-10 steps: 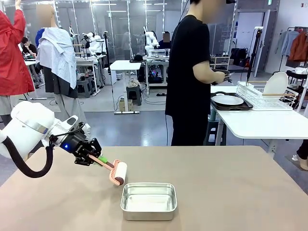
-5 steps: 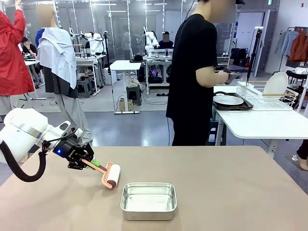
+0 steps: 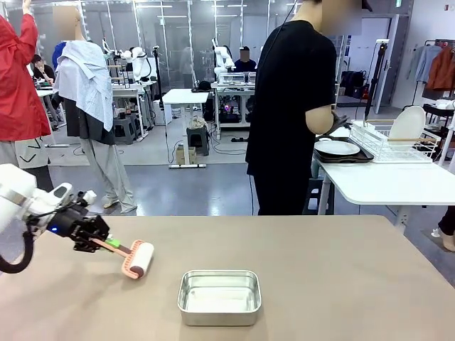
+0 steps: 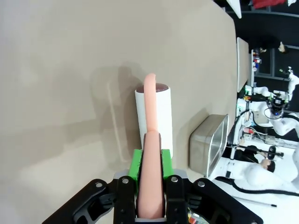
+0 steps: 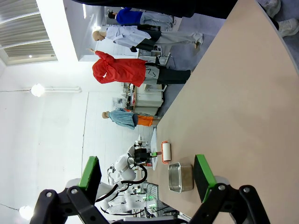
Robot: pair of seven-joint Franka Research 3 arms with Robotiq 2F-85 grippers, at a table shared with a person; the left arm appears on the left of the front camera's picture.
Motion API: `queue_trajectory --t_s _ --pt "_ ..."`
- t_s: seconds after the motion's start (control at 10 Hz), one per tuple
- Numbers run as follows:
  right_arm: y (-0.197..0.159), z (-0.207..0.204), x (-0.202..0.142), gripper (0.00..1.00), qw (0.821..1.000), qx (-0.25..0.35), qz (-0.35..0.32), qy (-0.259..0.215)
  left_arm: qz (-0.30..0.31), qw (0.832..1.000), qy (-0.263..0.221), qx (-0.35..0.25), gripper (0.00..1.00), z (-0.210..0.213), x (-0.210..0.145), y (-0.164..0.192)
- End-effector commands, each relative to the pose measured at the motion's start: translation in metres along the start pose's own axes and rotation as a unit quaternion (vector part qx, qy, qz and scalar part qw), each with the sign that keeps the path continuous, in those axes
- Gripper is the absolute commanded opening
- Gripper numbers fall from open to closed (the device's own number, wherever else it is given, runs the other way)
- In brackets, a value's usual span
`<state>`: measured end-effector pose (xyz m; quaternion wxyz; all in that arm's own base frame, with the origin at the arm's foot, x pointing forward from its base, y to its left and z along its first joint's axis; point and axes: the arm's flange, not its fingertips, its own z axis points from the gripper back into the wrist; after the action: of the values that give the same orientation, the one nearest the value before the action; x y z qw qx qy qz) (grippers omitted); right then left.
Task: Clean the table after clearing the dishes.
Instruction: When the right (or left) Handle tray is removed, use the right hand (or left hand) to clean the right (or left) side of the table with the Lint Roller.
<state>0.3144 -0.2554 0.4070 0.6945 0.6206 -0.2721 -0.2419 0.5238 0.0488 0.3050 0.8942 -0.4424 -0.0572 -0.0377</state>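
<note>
Now: left claw (image 3: 105,244) clamped on roller (image 3: 139,259) handle, roll on desk (image 3: 341,270) near pan (image 3: 219,297). Right wrist view: right claw (image 5: 147,173) wide open, empty. Front view: plate (image 3: 335,148) on tray (image 3: 357,159), far white desk (image 3: 384,183).

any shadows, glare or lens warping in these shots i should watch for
front view: even light, sharp, pale sheen inside the pan. left wrist view: roller throws a soft shadow on the table, whose edge looks bowed by the wide lens. right wrist view: picture rolled sideways, a lamp glares white.
</note>
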Motion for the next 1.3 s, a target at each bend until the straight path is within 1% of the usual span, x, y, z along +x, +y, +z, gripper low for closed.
queue_trajectory --t_s 0.0,0.1,0.2,0.4,0.6,0.7,1.0,1.1,1.2 --pt "0.002 0.003 -0.001 1.00 1.000 -0.002 0.003 0.007 -0.025 0.999 0.019 0.029 0.21 0.029 -0.010 0.034" --pt "0.002 0.003 -0.001 1.00 1.000 -0.002 0.003 0.007 -0.022 0.998 0.010 0.050 0.21 0.047 -0.012 0.041" --pt "0.002 0.003 -0.001 1.00 1.000 -0.002 0.003 0.007 -0.007 0.996 0.002 0.087 0.21 0.064 -0.014 0.046" --pt "0.002 0.003 -0.001 1.00 1.000 -0.002 0.003 0.007 0.001 0.993 -0.018 0.116 0.21 0.096 -0.017 0.048" --pt "0.002 0.003 -0.001 1.00 1.000 -0.002 0.003 0.007 0.009 0.986 -0.030 0.161 0.21 0.121 -0.023 0.045" --pt "0.002 0.003 -0.001 1.00 1.000 -0.002 0.003 0.007 0.009 0.982 -0.031 0.186 0.21 0.135 -0.025 0.039" --pt "0.002 0.003 -0.001 1.00 1.000 -0.002 0.003 0.007 0.005 0.976 -0.024 0.217 0.21 0.160 -0.029 0.015" --pt "0.002 0.003 -0.001 1.00 1.000 -0.002 0.003 0.007 0.000 0.976 -0.015 0.215 0.21 0.166 -0.032 0.001" --pt "0.002 0.003 -0.001 1.00 1.000 -0.002 0.003 0.007 0.000 0.973 -0.010 0.229 0.21 0.172 -0.036 -0.013"
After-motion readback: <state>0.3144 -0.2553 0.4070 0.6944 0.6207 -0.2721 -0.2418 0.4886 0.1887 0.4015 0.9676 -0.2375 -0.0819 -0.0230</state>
